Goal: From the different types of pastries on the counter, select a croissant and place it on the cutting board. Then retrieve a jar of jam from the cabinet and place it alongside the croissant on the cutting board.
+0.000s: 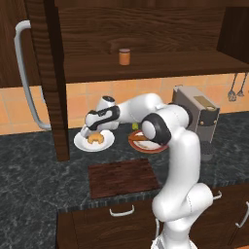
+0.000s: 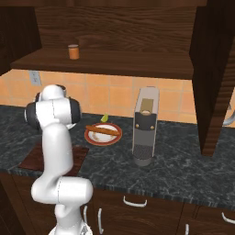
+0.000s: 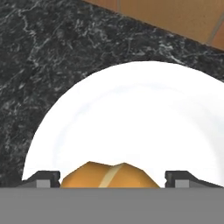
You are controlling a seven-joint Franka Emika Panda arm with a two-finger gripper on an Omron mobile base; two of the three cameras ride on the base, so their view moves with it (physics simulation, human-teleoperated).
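Croissant (image 3: 109, 176) lies on the white plate (image 3: 131, 113) on the dark counter (image 3: 43, 52), directly between the two spread fingertips of the gripper (image 3: 112, 178), which flank it on either side without visibly touching it, while the cutting board (image 1: 123, 177) sits nearer the counter's front edge.

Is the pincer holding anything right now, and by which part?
Nothing held. The pincer is open, a finger on each side of the croissant on the white plate, not closed on it.
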